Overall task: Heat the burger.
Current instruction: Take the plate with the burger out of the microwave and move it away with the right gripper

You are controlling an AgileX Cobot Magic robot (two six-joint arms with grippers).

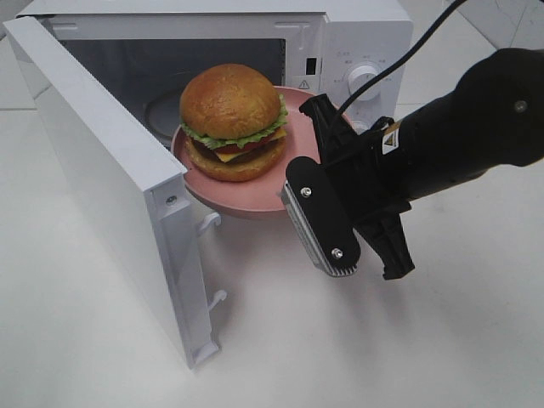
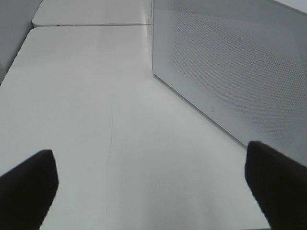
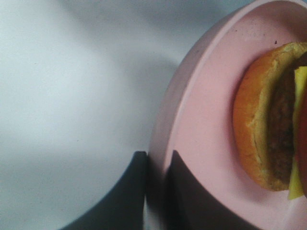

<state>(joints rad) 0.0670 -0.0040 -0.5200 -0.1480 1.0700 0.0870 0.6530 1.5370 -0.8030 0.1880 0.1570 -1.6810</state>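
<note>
1. The rim of a pink plate (image 3: 201,120) is pinched between the closed fingers of the right gripper (image 3: 156,191).
2. The burger (image 3: 268,120) is seen resting on the plate.
3. A white surface (image 3: 72,96) is seen beyond the plate.

Setting appears to be a robot test bench staged as a kitchen corner, not a lived-in home. Evidence: a bare white table (image 1: 357,357) with a seam between adjoining white tops in the left wrist view, a single white microwave (image 1: 357,42) standing with its door (image 1: 110,178) swung open, and a black robot arm (image 1: 476,127) with trailing cable working above the surface.
</note>
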